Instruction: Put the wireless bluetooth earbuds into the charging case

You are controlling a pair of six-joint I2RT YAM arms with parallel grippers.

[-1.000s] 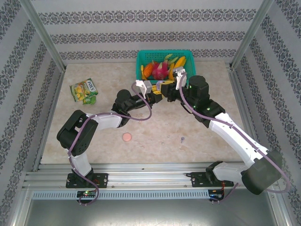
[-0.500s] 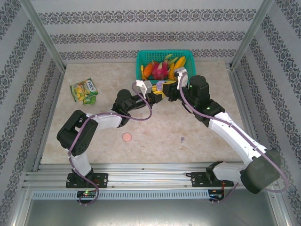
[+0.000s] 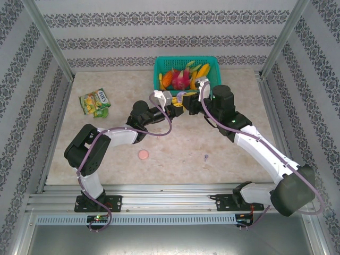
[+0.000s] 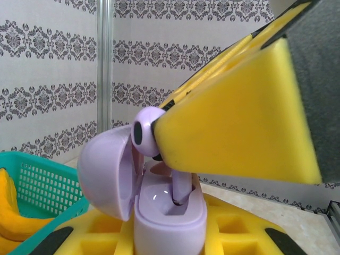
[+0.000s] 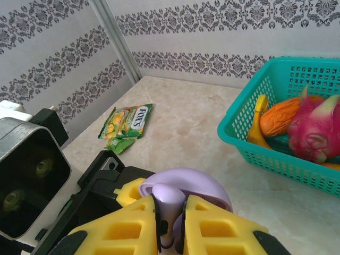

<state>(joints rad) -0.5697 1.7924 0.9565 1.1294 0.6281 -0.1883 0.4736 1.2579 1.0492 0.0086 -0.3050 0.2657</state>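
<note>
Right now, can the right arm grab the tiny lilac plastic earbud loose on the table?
Probably not: nothing blocks the loose earbud, but the right gripper is shut on a second lilac earbud.

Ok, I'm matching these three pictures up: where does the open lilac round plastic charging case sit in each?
Top external: the lilac round plastic case, centre, just below the teal plastic mesh basket.
Left wrist: bottom centre, lid open leftward.
Right wrist: low centre, partly hidden.
Shared landmark: the basket.

bright even light, soft shadows, sharp focus
</note>
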